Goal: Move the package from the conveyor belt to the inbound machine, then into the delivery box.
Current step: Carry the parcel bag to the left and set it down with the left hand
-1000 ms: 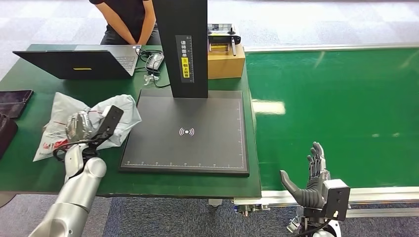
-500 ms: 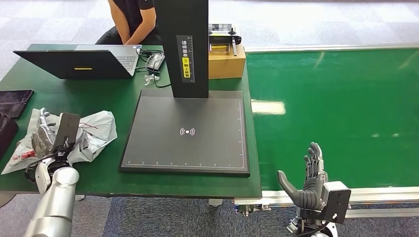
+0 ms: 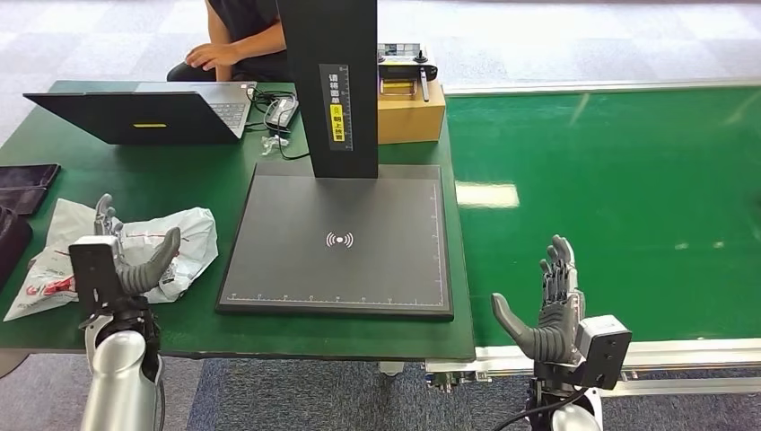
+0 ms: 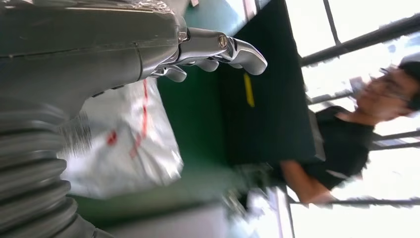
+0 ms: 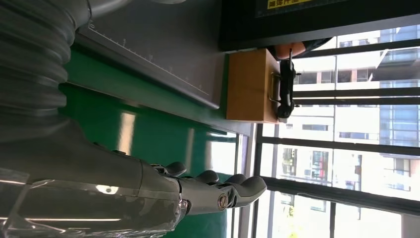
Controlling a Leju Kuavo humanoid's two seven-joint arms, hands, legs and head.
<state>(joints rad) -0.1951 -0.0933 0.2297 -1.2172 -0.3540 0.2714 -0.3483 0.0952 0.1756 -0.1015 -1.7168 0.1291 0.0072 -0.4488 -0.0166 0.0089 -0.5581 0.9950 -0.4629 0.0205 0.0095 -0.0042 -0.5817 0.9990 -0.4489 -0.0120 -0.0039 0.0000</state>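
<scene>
The package (image 3: 135,256), a crumpled white plastic mailer with red print, lies on the green table (image 3: 54,144) to the left of the inbound machine (image 3: 339,235), just beside the machine's dark flat plate but not on it. In the head view the left hand (image 3: 126,260) stands over the near part of the package with its thumb and fingers apart; it holds nothing that I can see. The right hand (image 3: 547,310) is well to the right of the machine, at the near edge of the conveyor belt (image 3: 610,180), with fingers spread upward and nothing in it. I judge that the step in hand is to carry the package on toward the delivery box (I cannot make out this box for certain), so the left hand should close on a thick fold of the bag, not on a loose corner, because the thin film may slip. The upright column of the machine has a yellow and white label with Chinese characters, too small to read, and the plate shows a white wireless symbol. In the left wrist view the left hand (image 4: 94,54) has its fingers stretched out above the blurred white package (image 4: 129,144). In the right wrist view the right hand (image 5: 148,183) is also open, with a brown box (image 5: 250,84) beyond the machine.
</scene>
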